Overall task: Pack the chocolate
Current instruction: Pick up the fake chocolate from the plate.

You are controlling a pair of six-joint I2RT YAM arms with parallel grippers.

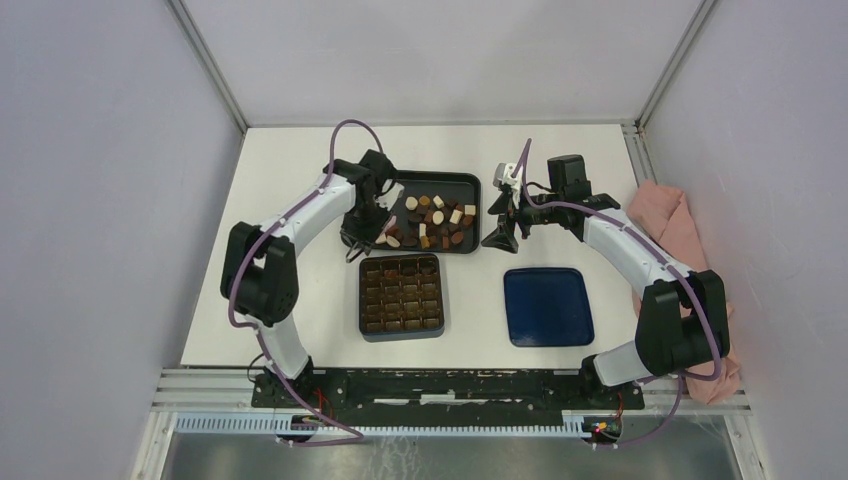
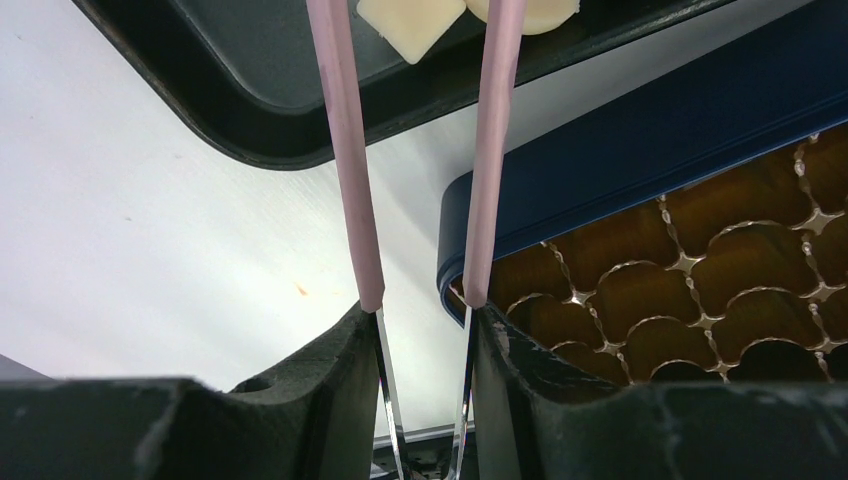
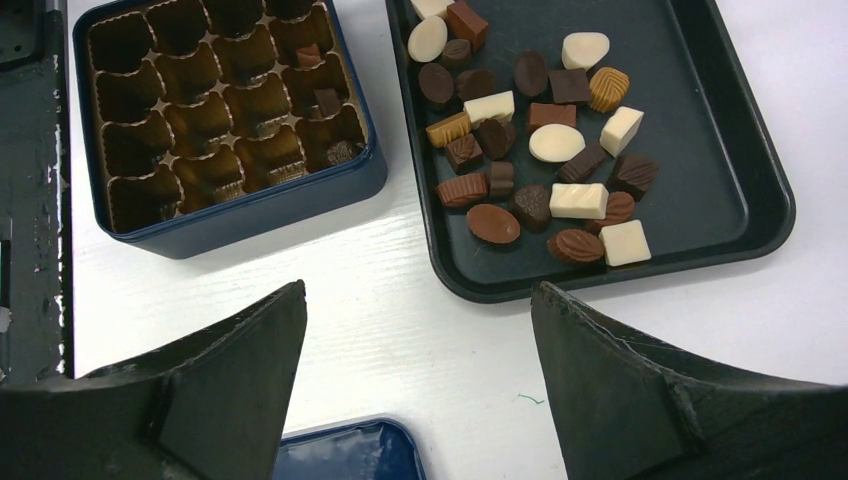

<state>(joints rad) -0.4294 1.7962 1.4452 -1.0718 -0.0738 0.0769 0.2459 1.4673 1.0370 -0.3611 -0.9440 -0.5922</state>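
Observation:
Many small dark, mid-brown and cream chocolate pieces (image 1: 435, 215) lie in a black tray (image 1: 465, 185), also seen in the right wrist view (image 3: 540, 140). A dark box with square compartments (image 1: 401, 295) sits in front of the tray; a few pieces (image 3: 328, 100) lie in its cells. My left gripper (image 1: 365, 235) is shut on pink tweezers (image 2: 350, 180), held over the tray's near left corner. The tweezer arms are apart, and their tips reach cream pieces (image 2: 410, 25) at the frame edge. My right gripper (image 1: 500, 235) is open and empty, right of the tray.
The blue box lid (image 1: 548, 306) lies on the table right of the box and shows below my right gripper (image 3: 350, 455). A pink cloth (image 1: 665, 220) lies at the right table edge. White walls enclose the table on three sides.

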